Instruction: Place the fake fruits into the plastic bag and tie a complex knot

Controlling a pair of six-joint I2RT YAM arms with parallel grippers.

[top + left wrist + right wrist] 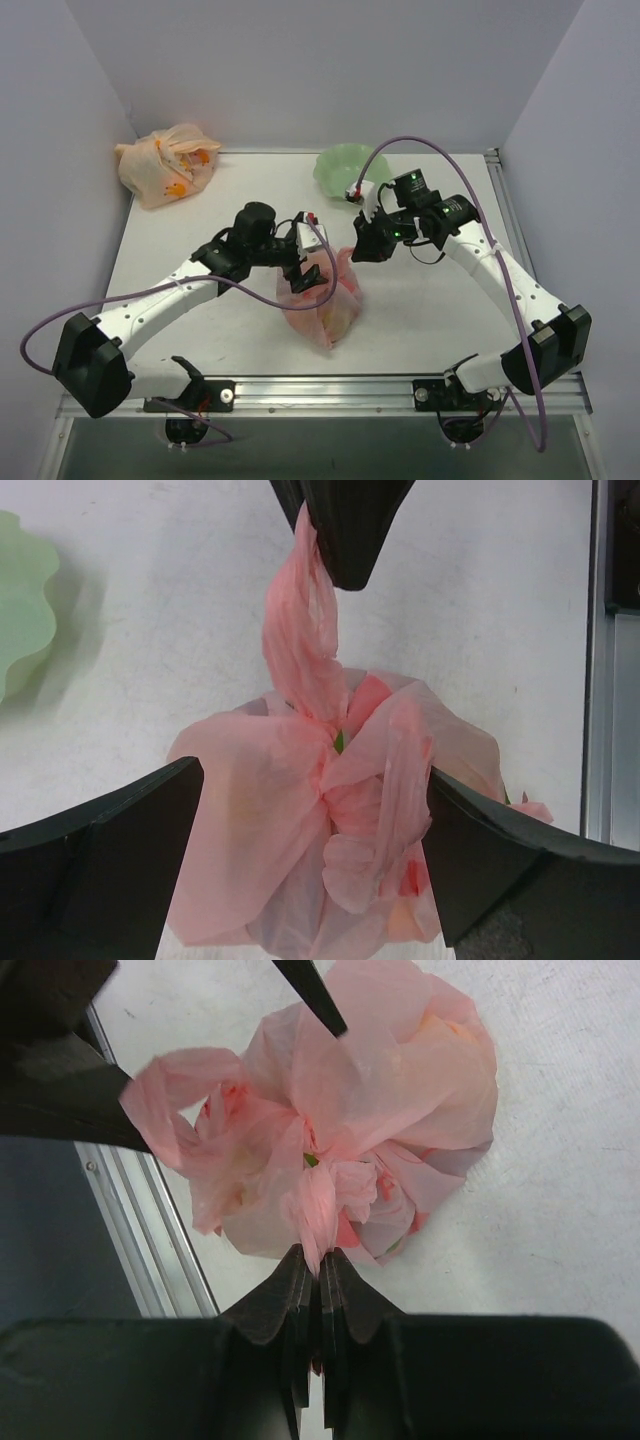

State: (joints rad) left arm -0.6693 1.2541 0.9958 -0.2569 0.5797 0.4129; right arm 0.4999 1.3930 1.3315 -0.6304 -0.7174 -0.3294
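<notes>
The pink bag (322, 300) lies on the table (200, 200), well apart from the green bowl (345, 165), on the side toward the arm bases. The fruits are inside it. I can see only a small green bit (338, 742) at the gathered mouth.

The right gripper (318, 1265) stands between the bowl and the bag. Its fingers are pressed together on one twisted handle (300, 630). This handle is pulled straight, and its long axis runs from the middle of the bag toward the bowl.

The left gripper (312, 775) hangs just above the bag, on the side away from the bowl. Its fingers are spread as wide as they go and hold nothing. The bag top sits between them.

The second handle (405, 780) lies loose over the bag and touches or almost touches one left finger (520, 870). I think the left arm is nearer to it, so it should take this one next, across the tight handle.
</notes>
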